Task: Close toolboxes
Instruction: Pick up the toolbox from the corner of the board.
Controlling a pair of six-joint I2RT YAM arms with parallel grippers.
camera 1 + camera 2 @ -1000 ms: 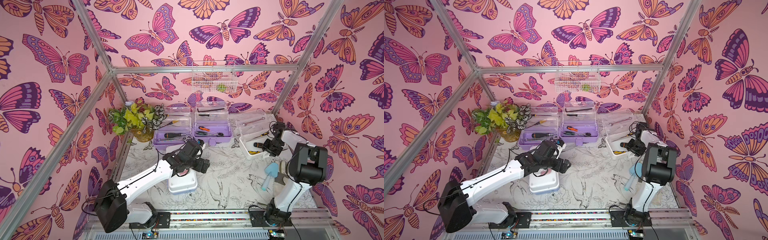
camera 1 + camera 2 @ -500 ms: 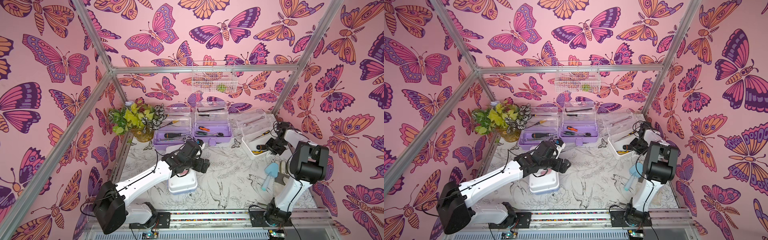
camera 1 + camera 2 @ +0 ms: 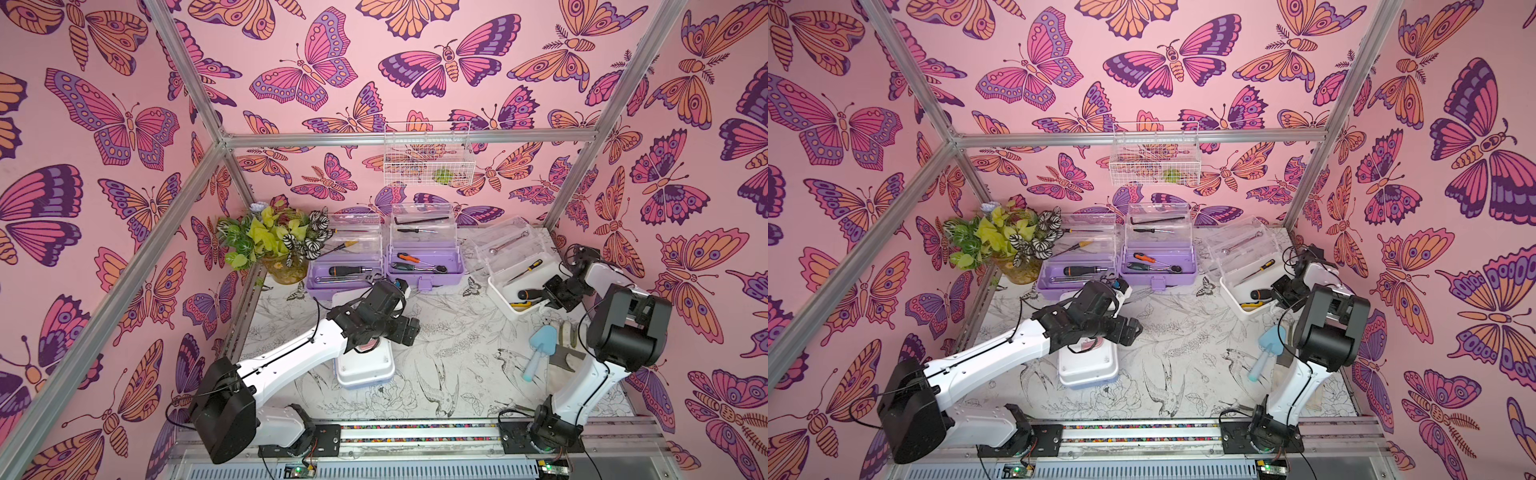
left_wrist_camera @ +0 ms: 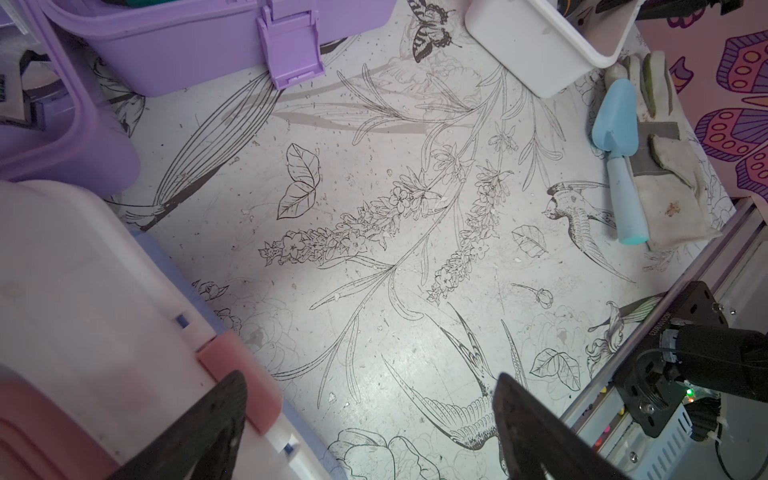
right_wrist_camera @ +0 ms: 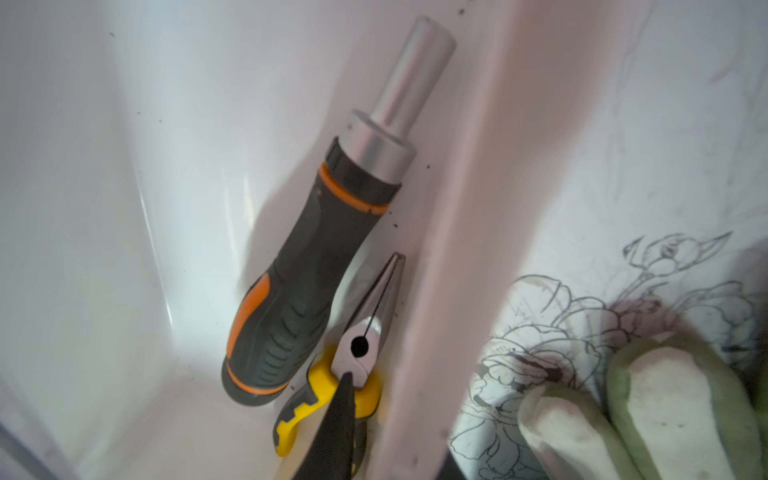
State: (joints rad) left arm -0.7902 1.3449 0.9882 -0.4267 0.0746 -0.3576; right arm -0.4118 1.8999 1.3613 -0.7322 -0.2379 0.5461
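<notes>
We find the left gripper (image 4: 365,386) spread wide, one fingertip (image 4: 216,411) above the light-blue plastic toolbox (image 3: 365,365), its white lid down. The right gripper (image 3: 540,298) reaches into the open white plastic toolbox (image 4: 536,45), a fingertip (image 5: 343,415) over yellow-handled steel pliers (image 5: 361,332) (whether it grips, we cannot tell).

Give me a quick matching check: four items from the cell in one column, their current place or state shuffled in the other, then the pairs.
1. white toolbox
2. light-blue toolbox
3. trowel
4. wire basket

A. hangs on the back wall
B. lid down, under the left arm
C. lid open, pliers inside
D. lies partly on a glove

Pairs: 1-C, 2-B, 3-D, 4-A
</notes>
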